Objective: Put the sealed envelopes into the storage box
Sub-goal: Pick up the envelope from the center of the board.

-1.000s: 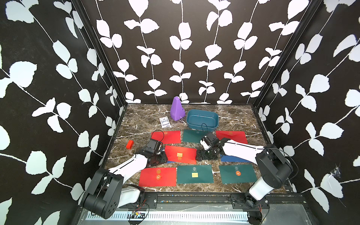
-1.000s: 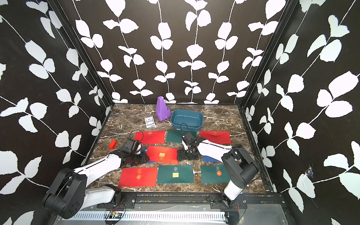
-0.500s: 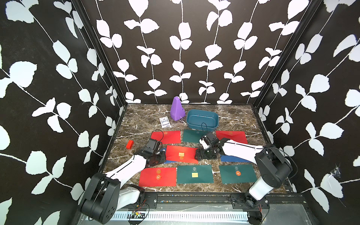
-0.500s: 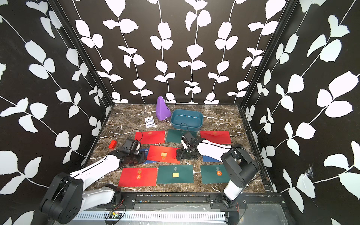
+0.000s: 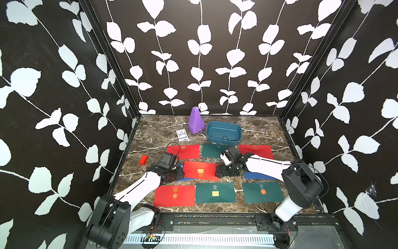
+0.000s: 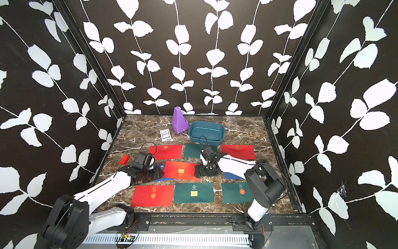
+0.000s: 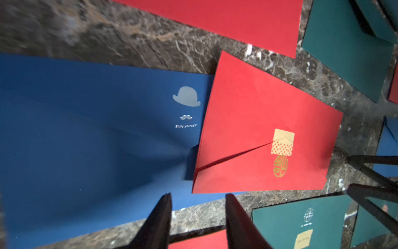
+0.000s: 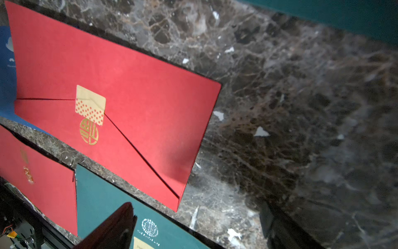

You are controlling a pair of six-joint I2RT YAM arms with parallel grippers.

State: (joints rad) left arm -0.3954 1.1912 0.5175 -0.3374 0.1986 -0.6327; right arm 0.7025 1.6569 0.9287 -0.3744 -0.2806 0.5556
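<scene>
The left gripper (image 7: pixel 197 195) is low over the near edge of a flat navy blue paper envelope (image 7: pixel 86 129), its fingers parted and holding nothing. A red paper envelope with a gold sticker (image 7: pixel 265 120) overlaps that envelope's right end. Just right of it, the right gripper (image 5: pixel 218 172) stands spread wide and empty. Farther back sits the shallow teal plastic storage box (image 5: pixel 215 140), with a dark green envelope (image 5: pixel 212 151) on the marble table (image 5: pixel 258 133) between them.

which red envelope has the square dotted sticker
The middle-row red envelope, one end overlapping the navy blue envelope. The front red envelope has a round seal; the back-left red envelope and back-right red envelope show only emblems.
</scene>
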